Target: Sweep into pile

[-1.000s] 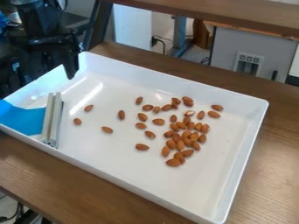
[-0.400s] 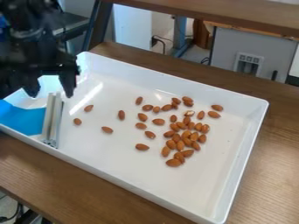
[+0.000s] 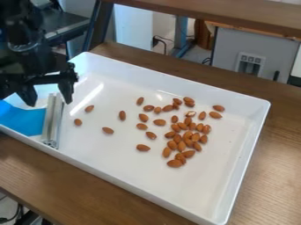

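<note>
Camera view: almonds (image 3: 187, 135) scattered; grey panel (image 3: 226, 50) perhaps labelled.

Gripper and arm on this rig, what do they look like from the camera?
The arm is black, with chunky, rounded joint housings. The gripper is black too: a wide crosspiece bearing two thick fingers that narrow towards their tips.

Brown wood-grain tabletop (image 3: 275, 162) across lower left and right side of the frame. At upper right, wooden beam (image 3: 229, 16) above gray panel (image 3: 227, 50). Near top center, white panel (image 3: 133, 26), blue-gray post (image 3: 183, 35), black cable (image 3: 165, 45). At upper left, dark slanted post (image 3: 101, 26).
</note>
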Robot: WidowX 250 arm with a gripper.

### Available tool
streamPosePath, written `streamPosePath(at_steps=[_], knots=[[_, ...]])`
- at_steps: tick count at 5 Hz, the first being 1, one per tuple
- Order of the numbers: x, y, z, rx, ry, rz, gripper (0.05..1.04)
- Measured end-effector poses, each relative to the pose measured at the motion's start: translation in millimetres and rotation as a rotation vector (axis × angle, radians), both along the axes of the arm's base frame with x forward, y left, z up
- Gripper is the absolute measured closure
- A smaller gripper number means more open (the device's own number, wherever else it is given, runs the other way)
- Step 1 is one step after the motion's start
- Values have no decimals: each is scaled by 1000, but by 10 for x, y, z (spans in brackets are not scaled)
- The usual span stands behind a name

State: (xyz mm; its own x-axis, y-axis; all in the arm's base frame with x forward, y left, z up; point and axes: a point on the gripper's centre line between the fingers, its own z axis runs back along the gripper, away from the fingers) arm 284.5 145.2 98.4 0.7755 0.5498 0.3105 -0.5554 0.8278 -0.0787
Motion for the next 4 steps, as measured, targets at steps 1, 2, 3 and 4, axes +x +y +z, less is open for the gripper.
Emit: streamPosePath(at_steps=[1, 2, 3, 4], knots=[[6, 25, -75, 2, 13, 15, 87], [1, 31, -125, 4, 21, 14, 87], [-6, 34, -196, 1, 30, 27, 87], [-1, 11, -259, -7, 37, 39, 87]])
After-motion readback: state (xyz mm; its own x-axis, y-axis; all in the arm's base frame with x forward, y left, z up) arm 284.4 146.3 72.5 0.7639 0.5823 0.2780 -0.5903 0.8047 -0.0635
